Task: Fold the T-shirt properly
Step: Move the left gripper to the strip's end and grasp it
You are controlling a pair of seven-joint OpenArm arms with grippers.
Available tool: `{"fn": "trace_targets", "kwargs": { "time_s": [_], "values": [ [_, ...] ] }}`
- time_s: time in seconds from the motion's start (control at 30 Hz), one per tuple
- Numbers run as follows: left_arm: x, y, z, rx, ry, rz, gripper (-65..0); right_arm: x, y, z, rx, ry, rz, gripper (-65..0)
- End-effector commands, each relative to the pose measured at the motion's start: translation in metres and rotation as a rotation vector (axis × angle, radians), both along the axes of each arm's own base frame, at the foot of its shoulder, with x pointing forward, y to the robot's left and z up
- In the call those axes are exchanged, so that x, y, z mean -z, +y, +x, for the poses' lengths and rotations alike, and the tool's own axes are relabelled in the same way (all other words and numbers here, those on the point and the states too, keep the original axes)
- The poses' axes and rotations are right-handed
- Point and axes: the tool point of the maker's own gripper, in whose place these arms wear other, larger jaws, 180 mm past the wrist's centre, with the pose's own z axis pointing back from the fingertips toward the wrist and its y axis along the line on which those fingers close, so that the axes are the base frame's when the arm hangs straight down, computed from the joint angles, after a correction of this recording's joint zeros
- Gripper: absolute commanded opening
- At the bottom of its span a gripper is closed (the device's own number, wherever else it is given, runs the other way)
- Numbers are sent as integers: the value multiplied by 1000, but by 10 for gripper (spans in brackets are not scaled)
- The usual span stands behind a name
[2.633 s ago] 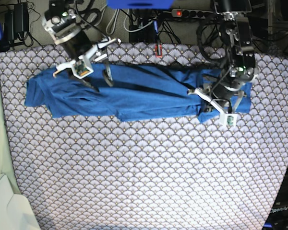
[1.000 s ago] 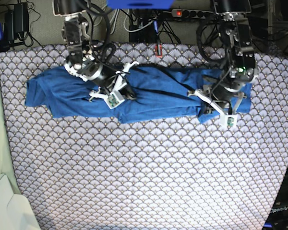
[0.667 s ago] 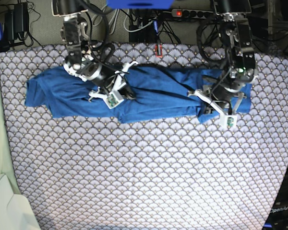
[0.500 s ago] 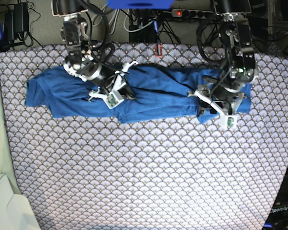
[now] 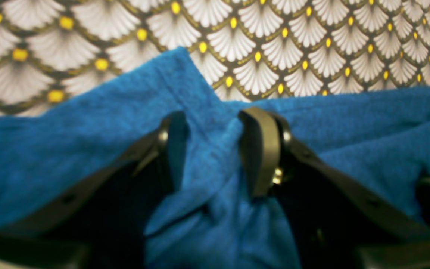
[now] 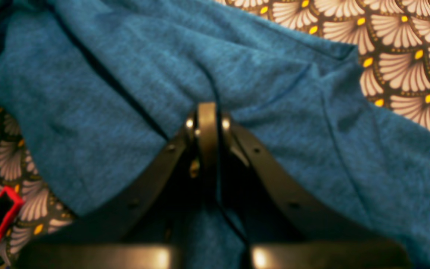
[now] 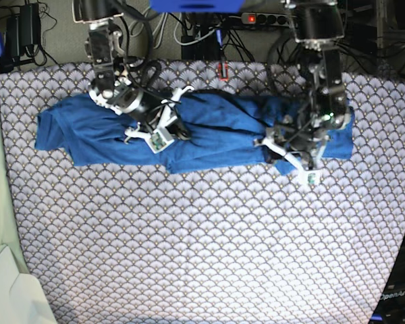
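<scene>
T-shirt [image 7: 209, 131] lies bunched lengthwise on bench [image 7: 209, 236]. Right jaws pinched tight on fabric; left jaws parted, fold of cloth between.

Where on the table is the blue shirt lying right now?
In the base view the shirt lies as a long band across the far part of the patterned cloth, near the power strip, between the two arms.

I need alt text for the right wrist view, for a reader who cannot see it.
The right tool is shut, pinching a fold of the blue T-shirt, which fills most of the view. The scallop-patterned table cloth shows at the corners.
</scene>
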Motion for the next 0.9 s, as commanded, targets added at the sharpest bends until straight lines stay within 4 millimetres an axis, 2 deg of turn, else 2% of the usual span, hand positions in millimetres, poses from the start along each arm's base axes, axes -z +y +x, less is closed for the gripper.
{"fn": "trace_targets", "kwargs": {
  "time_s": [0.0, 0.13, 0.27, 0.53, 0.63, 0.8, 0.87],
  "values": [
    [-14, -1, 13, -2, -53, -11, -388, 8, -11, -2, -7, 24, -70, -650],
    [-17, -7, 17, -6, -63, -28, -388, 9, -12, -2, -7, 24, -73, -650],
    [-18, 8, 18, -61, -67, -38, -388, 9, -12, -2, -7, 24, -73, -650],
    [-19, 10, 19, -65, -70, -39, -400, 9, -12, -2, -7, 24, -73, -650],
    [-19, 10, 19, -65, -70, -39, -442, 9, -12, -2, -7, 24, -73, -650],
    [-20, 10, 19, -63, -73, -39, -628, 9, -12, -2, -7, 24, -73, -650],
    [-21, 11, 20, -64, -78, -37, -650, 9, -12, -2, -7, 24, -73, -650]
  ]
}}
